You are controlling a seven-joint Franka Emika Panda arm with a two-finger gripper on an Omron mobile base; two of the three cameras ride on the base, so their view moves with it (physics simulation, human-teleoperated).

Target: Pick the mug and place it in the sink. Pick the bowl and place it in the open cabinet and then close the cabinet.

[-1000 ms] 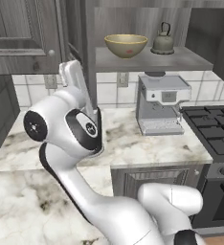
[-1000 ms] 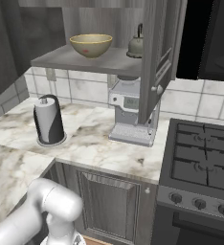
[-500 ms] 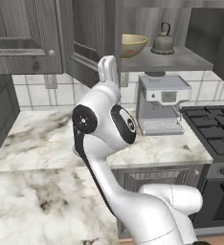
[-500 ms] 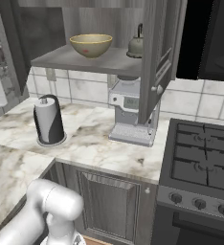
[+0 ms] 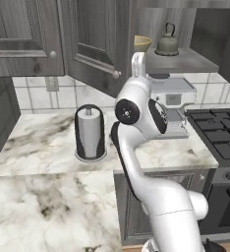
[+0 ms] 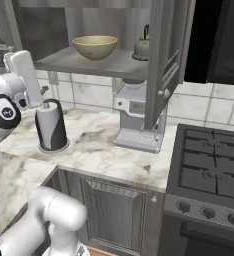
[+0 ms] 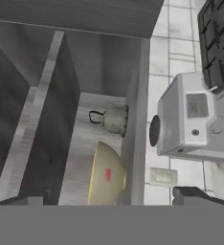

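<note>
Nearest, the white arm (image 5: 136,128) is rising over the marble counter (image 5: 43,142) beside the black paper-towel holder (image 5: 90,132), with its gripper (image 7: 109,201) aiming at the wall cabinet (image 6: 166,55); only the finger tips (image 7: 195,195) are showing, set well apart with nothing between them, so the jaws are standing open. Beyond it, the coffee machine (image 6: 136,120) is sitting on the counter under the cabinet, whose door (image 5: 95,44) is hanging part-way open. Farthest, the bowl (image 6: 94,47) is sitting upright on the cabinet shelf (image 6: 74,61), mouth facing up, near the grey kettle (image 6: 142,46) but apart from it.
</note>
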